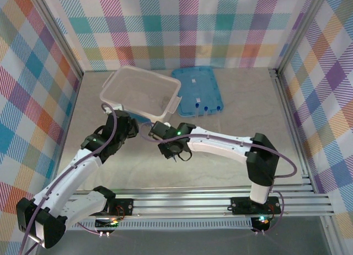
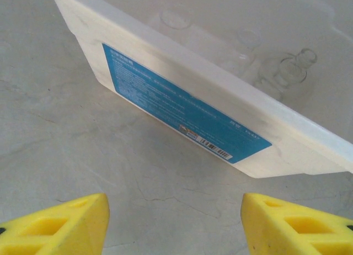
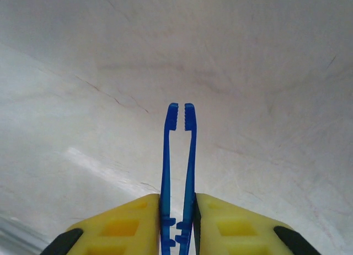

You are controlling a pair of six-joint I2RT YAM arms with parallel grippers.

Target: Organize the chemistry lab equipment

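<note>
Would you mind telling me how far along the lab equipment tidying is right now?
Clear glassware already sits inside the tub. The right gripper is shut on the blue tweezers. To go: the blue-capped tubes lie on the lid, and the left gripper is open and empty.

Left arm and right arm: white shells, black joints, purple cable loops, chunky yellow fingers.

One tub, one lid, one tweezers, three capped tubes, glassware — perhaps three
</note>
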